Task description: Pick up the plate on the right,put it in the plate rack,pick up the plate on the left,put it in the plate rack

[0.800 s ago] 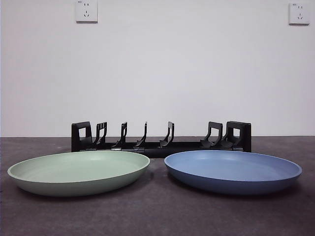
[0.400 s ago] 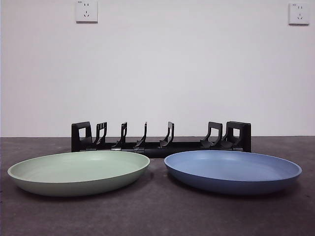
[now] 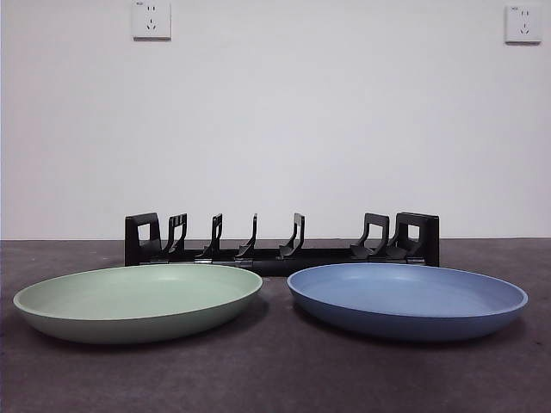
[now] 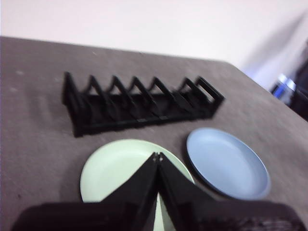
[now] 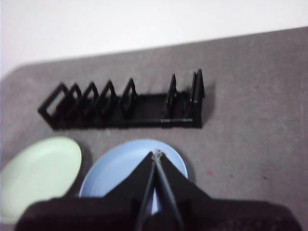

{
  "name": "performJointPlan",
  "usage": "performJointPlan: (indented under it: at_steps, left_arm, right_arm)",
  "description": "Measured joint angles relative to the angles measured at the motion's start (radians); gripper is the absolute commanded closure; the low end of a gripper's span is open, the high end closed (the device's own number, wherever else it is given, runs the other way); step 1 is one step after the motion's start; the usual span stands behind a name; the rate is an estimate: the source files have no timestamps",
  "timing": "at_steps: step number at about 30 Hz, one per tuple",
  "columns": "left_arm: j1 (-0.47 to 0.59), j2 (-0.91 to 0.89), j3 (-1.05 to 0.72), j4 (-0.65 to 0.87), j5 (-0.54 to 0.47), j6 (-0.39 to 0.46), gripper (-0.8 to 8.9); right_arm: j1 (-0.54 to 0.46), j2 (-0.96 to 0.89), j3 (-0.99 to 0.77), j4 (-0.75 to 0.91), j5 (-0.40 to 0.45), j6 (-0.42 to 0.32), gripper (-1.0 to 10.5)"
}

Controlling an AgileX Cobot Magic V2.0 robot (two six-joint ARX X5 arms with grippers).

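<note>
A blue plate (image 3: 407, 299) lies flat on the right of the table and a green plate (image 3: 138, 301) lies flat on the left. Behind them stands the black plate rack (image 3: 281, 241), with nothing in its slots. My left gripper (image 4: 158, 156) hangs shut high above the green plate (image 4: 115, 166); the blue plate (image 4: 226, 162) and rack (image 4: 139, 103) also show there. My right gripper (image 5: 156, 154) hangs shut high above the blue plate (image 5: 120, 166), with the rack (image 5: 125, 103) beyond it and the green plate (image 5: 38, 175) beside. Neither gripper shows in the front view.
The dark grey table (image 3: 275, 379) runs to a white wall with two sockets (image 3: 151, 19). A blue-and-metal object (image 4: 284, 86) stands off the table's far corner in the left wrist view.
</note>
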Motion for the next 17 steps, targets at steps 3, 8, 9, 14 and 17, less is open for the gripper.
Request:
performJointPlan:
  at_steps: [3,8,9,14,17]
  left_arm:
    - [-0.004,0.058,0.097,-0.101,0.018,0.051,8.20]
    - [-0.031,0.140,0.238,-0.241,0.025,0.126,8.20]
    - [-0.038,0.152,0.258,-0.262,0.025,0.137,8.20]
    - [-0.080,0.217,0.336,-0.348,0.025,0.183,8.20]
    - [-0.097,0.255,0.354,-0.370,0.025,0.190,8.17]
  right_arm:
    - [0.000,0.082,0.130,-0.140,0.000,-0.074,9.6]
    - [0.000,0.199,0.290,-0.325,-0.002,-0.131,9.6]
    - [0.000,0.215,0.309,-0.349,-0.009,-0.135,9.6]
    - [0.001,0.270,0.356,-0.417,-0.026,-0.146,9.6]
    - [0.017,0.273,0.356,-0.422,-0.026,-0.149,9.6]
